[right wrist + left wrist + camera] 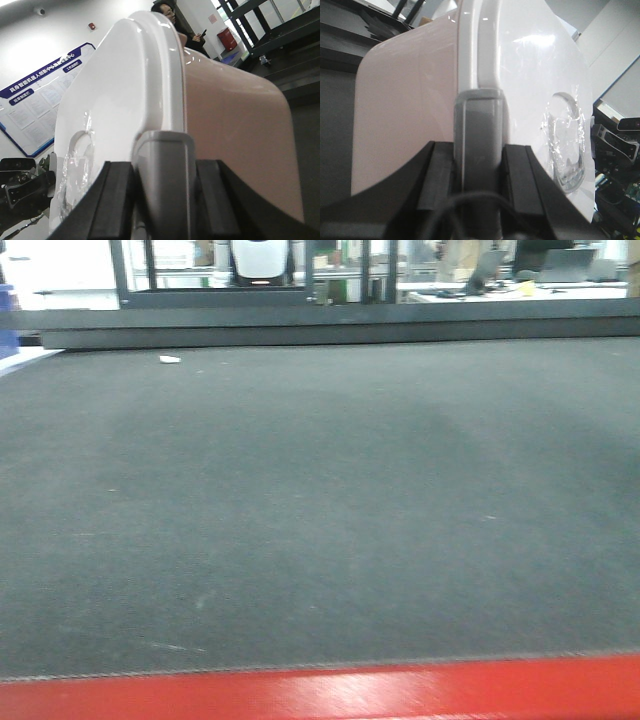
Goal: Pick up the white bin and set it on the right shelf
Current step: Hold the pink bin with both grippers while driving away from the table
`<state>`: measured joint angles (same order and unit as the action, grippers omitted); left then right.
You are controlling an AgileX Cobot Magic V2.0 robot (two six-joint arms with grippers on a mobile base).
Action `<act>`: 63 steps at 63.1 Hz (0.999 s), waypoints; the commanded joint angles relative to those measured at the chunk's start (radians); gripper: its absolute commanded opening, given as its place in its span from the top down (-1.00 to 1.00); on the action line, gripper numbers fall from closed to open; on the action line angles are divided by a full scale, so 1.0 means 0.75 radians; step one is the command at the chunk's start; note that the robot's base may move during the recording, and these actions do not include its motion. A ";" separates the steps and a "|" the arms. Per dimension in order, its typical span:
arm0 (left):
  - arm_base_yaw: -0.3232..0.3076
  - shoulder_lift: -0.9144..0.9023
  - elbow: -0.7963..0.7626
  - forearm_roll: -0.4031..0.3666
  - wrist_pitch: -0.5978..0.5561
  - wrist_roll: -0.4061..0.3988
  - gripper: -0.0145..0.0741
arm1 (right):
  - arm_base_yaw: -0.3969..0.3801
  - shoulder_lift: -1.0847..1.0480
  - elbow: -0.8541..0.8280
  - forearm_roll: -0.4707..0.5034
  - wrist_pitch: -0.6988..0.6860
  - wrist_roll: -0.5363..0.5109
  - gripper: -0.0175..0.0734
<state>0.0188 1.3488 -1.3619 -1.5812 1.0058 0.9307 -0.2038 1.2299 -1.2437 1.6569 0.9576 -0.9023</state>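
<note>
On my front-facing feed I see the dark mat (320, 510) filling nearly the whole frame. The table's red edge (330, 695) runs along the bottom. A small white scrap (170, 359) lies on the mat in the upper left. Blurred office furniture sits along the top.

On the left wrist feed the white bin (405, 110) fills most of the frame, right up against the camera. Its pinkish side is on the left and its flat lid (530, 75) on the right, with crinkled clear film near the lid's lower right. A grey clasp (480, 145) sits over the rim at lower centre. The left gripper (479, 175) is clamped onto the bin there. I can see one of its black fingers (437, 175) pressed against each side of the clasp.

The right wrist feed shows the same from the opposite end. The white bin (235, 150) rises from the bottom, this time with the lid on the left and the pinkish side on the right. The other grey clasp (162, 165) is at lower centre. The right gripper (164, 200) is closed onto the bin around it, a black finger (212, 195) tight on each side. A blue notice board (35, 95) hangs on the wall at left, and a person (167, 10) stands at top centre behind the bin.

So the bin sits between my two grippers, pinched at both ends.
</note>
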 commanded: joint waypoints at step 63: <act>-0.069 -0.056 -0.046 -0.093 0.400 0.052 0.96 | 0.064 -0.061 -0.048 0.095 0.377 -0.023 0.49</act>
<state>0.0204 1.3488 -1.3619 -1.5774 1.0058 0.9307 -0.2038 1.2294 -1.2437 1.6569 0.9576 -0.9023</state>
